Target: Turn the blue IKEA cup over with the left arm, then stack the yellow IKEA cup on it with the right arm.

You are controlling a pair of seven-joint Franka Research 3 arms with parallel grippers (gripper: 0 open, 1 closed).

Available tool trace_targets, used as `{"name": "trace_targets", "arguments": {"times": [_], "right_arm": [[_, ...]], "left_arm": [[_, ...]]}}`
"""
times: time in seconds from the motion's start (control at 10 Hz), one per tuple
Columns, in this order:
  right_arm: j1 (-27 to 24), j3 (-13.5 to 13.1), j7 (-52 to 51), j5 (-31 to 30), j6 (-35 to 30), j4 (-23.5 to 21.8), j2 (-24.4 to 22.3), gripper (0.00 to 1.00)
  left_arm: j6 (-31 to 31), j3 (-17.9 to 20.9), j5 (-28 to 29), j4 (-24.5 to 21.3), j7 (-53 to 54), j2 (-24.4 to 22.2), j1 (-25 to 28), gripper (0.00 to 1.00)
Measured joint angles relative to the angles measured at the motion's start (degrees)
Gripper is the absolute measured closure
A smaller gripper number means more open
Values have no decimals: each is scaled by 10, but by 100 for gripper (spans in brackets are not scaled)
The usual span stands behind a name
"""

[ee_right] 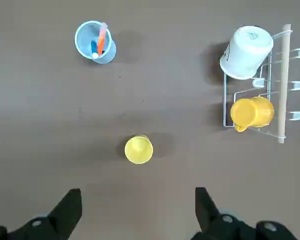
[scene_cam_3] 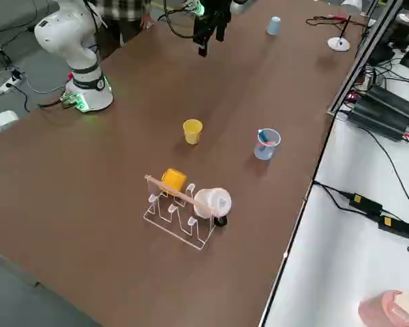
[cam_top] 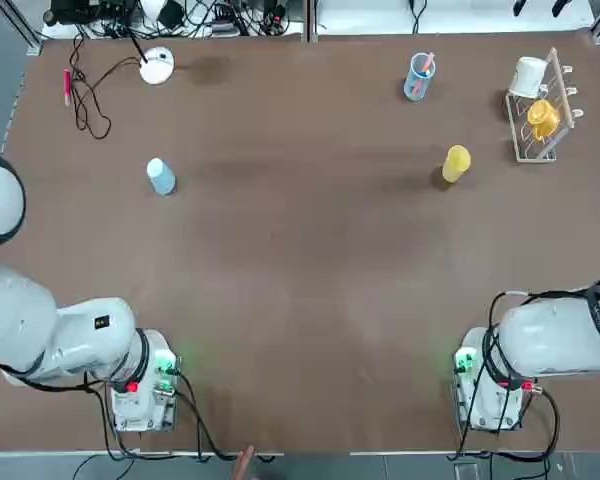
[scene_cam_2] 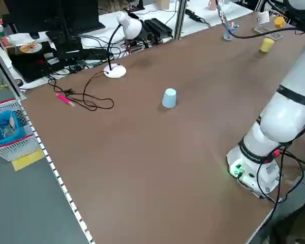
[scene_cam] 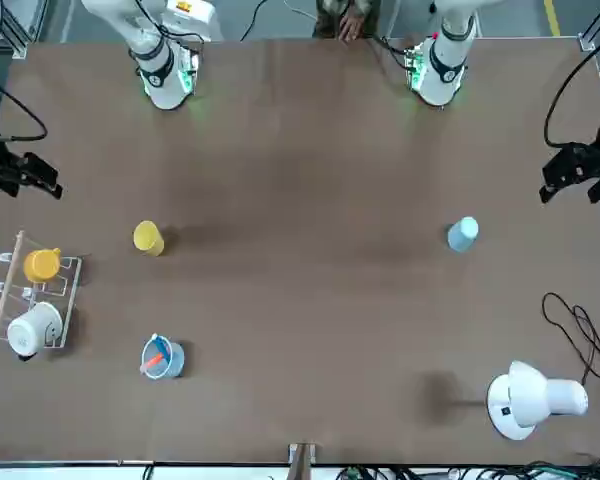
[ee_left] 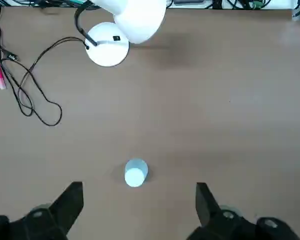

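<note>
Two small cups stand on the bench (cam_top: 300, 300): one blue IKEA cup (cam_top: 161, 176) at ten o'clock seen from overhead, one yellow IKEA cup (cam_top: 456, 163) at two o'clock, well apart. Both end effectors hang high with fingers spread wide, the left end effector (ee_left: 137, 210) over the blue cup, the right end effector (ee_right: 137, 212) over the yellow. Two mugs sit on one wire rack (cam_top: 540, 140), partly hidden by its rail. One clear tumbler (cam_top: 418, 78) holds sticks.

The brown table (cam_top: 310, 300) carries two cups (blue (cam_top: 161, 176), yellow (cam_top: 456, 162)), a lamp (cam_top: 156, 66) and a rack (cam_top: 542, 110).
</note>
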Motion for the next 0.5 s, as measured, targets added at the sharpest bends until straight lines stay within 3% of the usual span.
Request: {"name": "trace_targets", "arguments": {"times": [0.3, 0.5], "right_arm": [[0, 0, 0, 0, 0, 0, 0, 0], [0, 0, 0, 0, 0, 0, 0, 0]], "left_arm": [[1, 0, 0, 0, 36, 2, 0, 1], [-1, 1, 0, -3, 146, 5, 4, 1]]}}
